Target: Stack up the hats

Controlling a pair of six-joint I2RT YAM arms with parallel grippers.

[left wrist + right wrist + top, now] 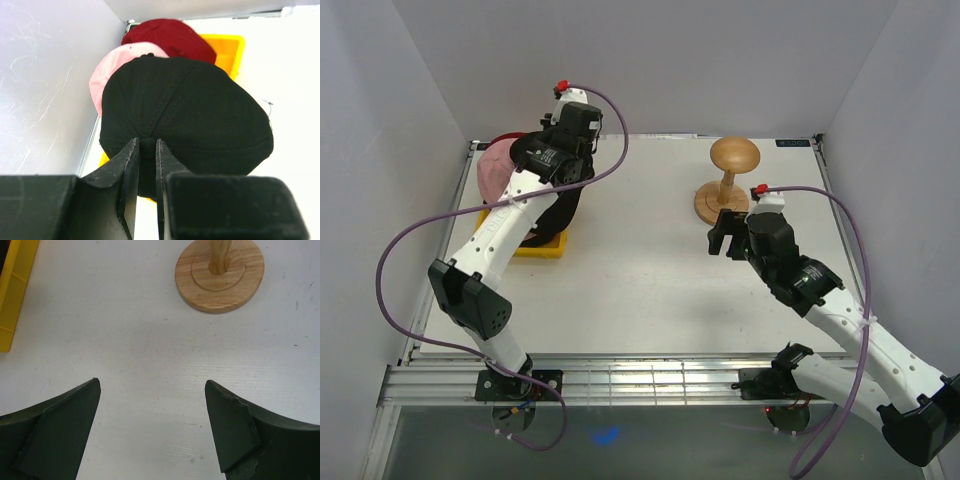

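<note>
Tabletop [640, 300] white and flat, boxed by pale walls at the back and both sides. The left arm stretches to the far left corner. Its left gripper [146, 145] is pinched tight on the edge of the black cap [190, 115], held over the yellow tray [227, 50]. Behind it, hard by the left wall, sit the pink cap [112, 70] and the red cap [170, 37]. The right arm bends over the right half, the right gripper [151, 385] spread wide above bare table, near the wooden stand [220, 277]. A broad bare stretch lies between tray and stand.
</note>
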